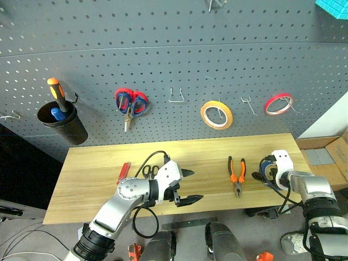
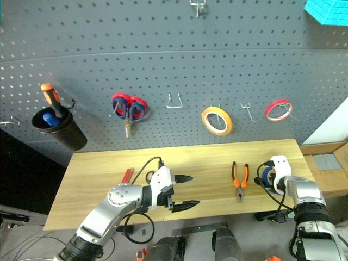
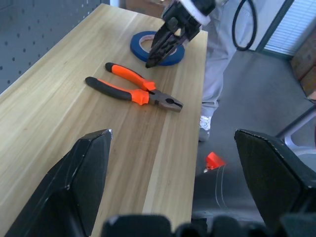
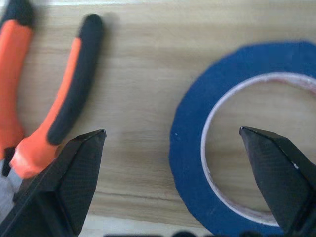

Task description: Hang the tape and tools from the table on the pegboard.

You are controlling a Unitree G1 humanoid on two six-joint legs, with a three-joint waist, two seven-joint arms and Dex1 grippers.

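The blue tape lies flat at the right end of the table. My right gripper is open just above it, one finger over the ring's hole and one outside the band. The orange-and-black pliers lie a little to the tape's left. At the left of the table lies the red utility knife, with the black-handled scissors beside it, partly hidden by my left arm. My left gripper hovers open over the table's middle, pointing right, with nothing in it. The pegboard rises behind the table.
On the pegboard hang a black cup with an orange-and-black screwdriver, red-and-blue scissors, a yellow tape ring and a red tape ring. Bare hooks sit between them. A cardboard box stands past the table's right end.
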